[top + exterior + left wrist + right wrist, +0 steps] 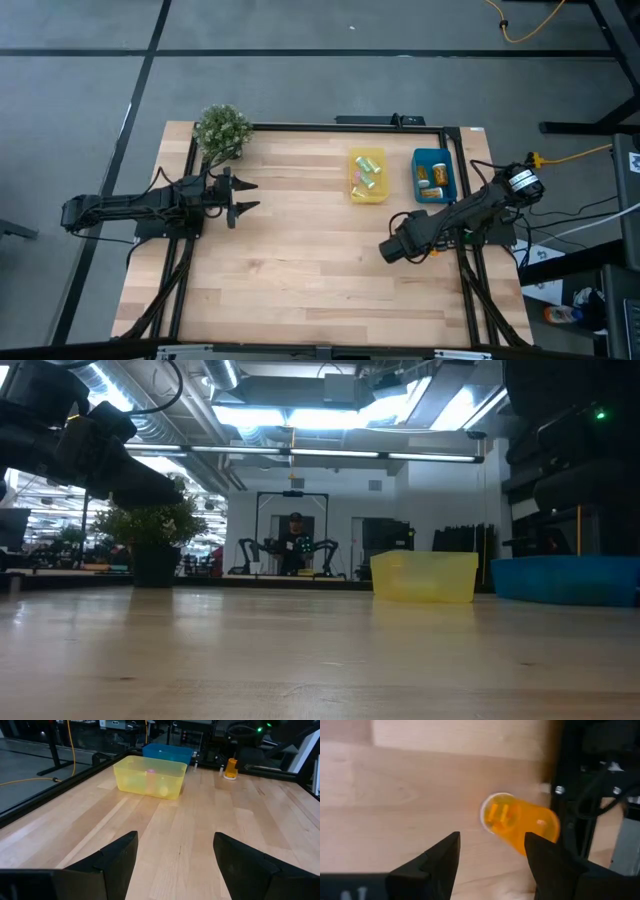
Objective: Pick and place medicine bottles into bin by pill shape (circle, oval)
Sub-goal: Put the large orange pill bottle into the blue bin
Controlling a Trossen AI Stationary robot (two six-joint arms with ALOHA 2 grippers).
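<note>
The right gripper (490,855) is held open and empty just over an orange bottle (520,822), which stands by the table's right edge. The left gripper (243,197) is open too, parked above the left side. Bottles are seen already sorted into the yellow bin (367,195) and blue bin (432,193). Apparently only this one bottle is left to be binned.

A robotics lab: exposed ceiling ducts (160,430), strip lights (330,455), another two-armed robot rig (292,545) behind the wooden worktop (300,650).
</note>
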